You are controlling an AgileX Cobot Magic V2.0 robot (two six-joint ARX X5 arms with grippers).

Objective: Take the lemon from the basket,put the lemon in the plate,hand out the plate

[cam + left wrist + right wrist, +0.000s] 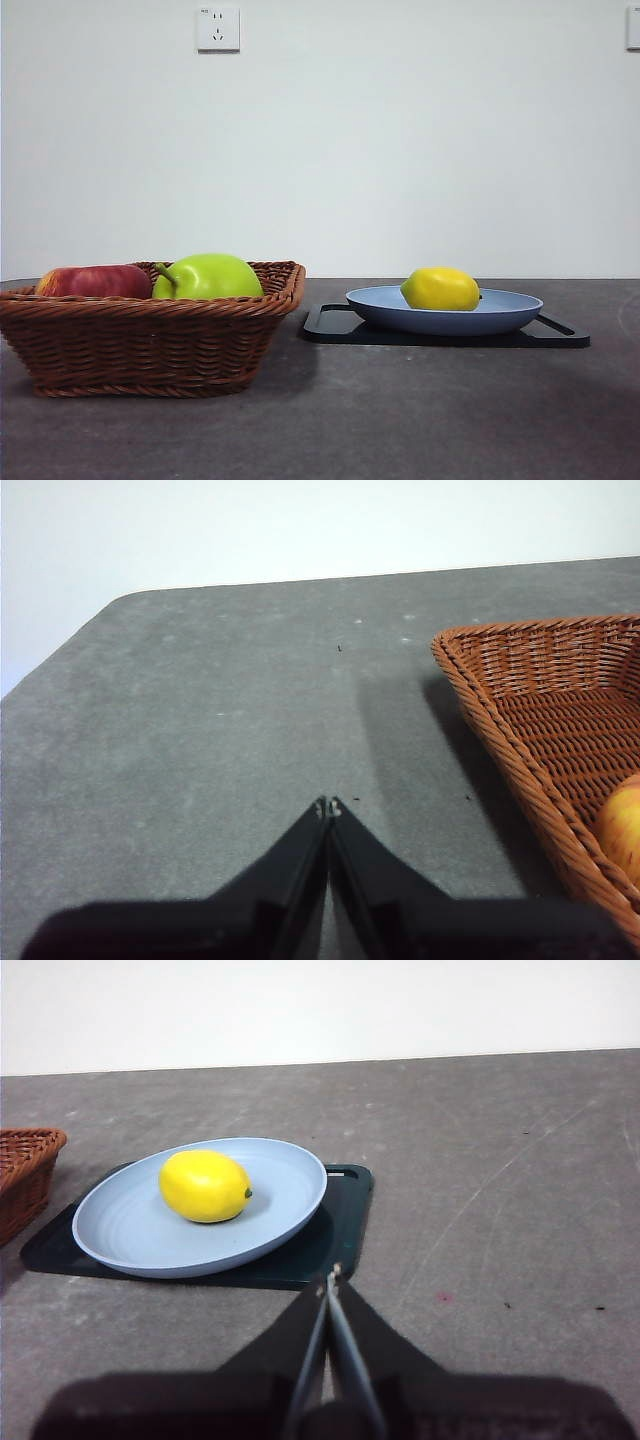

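You are looking at a dark grey tabletop (400, 420) that is stretching back to a plain white wall (400, 150). A flat black tray (560, 335) is lying on the tabletop, and you are seeing a handle slot at each of its ends. A green apple (208, 277) with a short stem is sitting close beside a red apple (93, 282). A white wall socket (218, 29) is hanging high on the wall, and another white fitting (633, 27) is showing at the top corner.
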